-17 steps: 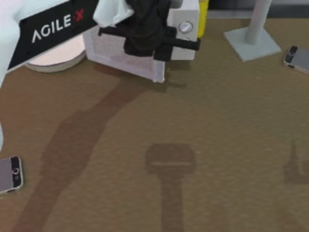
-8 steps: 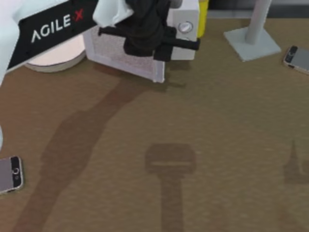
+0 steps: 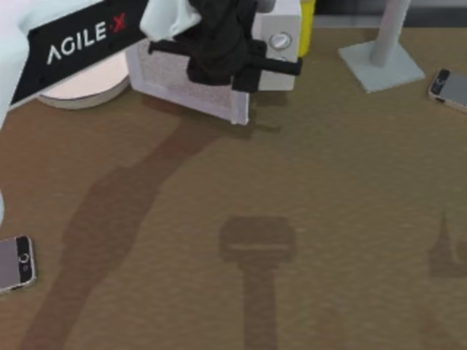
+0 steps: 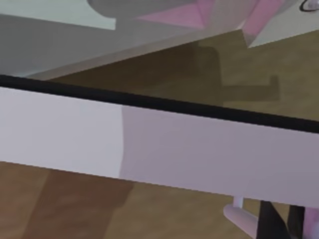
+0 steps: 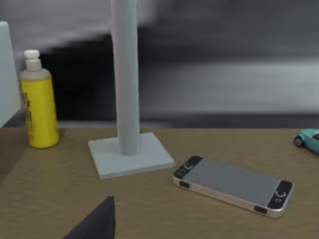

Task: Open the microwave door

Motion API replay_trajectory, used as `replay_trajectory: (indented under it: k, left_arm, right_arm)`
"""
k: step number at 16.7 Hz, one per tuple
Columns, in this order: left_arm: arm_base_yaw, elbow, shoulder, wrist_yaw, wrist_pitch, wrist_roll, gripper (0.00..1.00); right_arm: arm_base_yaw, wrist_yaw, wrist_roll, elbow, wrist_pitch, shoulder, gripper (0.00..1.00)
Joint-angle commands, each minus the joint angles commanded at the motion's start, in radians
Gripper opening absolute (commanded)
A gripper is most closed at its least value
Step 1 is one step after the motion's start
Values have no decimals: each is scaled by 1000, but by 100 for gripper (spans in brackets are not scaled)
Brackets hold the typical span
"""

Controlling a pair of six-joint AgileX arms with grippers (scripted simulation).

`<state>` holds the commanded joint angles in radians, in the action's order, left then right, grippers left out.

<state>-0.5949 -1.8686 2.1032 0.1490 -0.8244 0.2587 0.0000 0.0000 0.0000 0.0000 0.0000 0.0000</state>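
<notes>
Place was a rendered sim tabletop, not a real room: flat brown table [image 3: 306, 219] w/ uniform grain, hard-edged shadows, blurred grey backdrop behind it in the right wrist view. Props were a mixed household lot w/ no room around them: white microwave [image 3: 281, 44] at 12 o'clock w/ cream bowl [image 3: 87, 87] at approx 11, yellow bottle [image 5: 38, 107] and grey post on a square base [image 5: 127, 134] toward 1, one phone [image 5: 233, 185] at 2, another phone [image 3: 14, 264] at 8. Tiny teal toy car [image 5: 308, 138] sat beside the 2 o'clock phone.
</notes>
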Motion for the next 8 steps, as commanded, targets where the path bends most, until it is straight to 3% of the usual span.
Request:
replay_trajectory:
  k: [8]
  left_arm:
    - [6, 56, -35, -28, 24, -43, 0]
  right_arm:
    - [0, 0, 0, 0, 0, 0, 100]
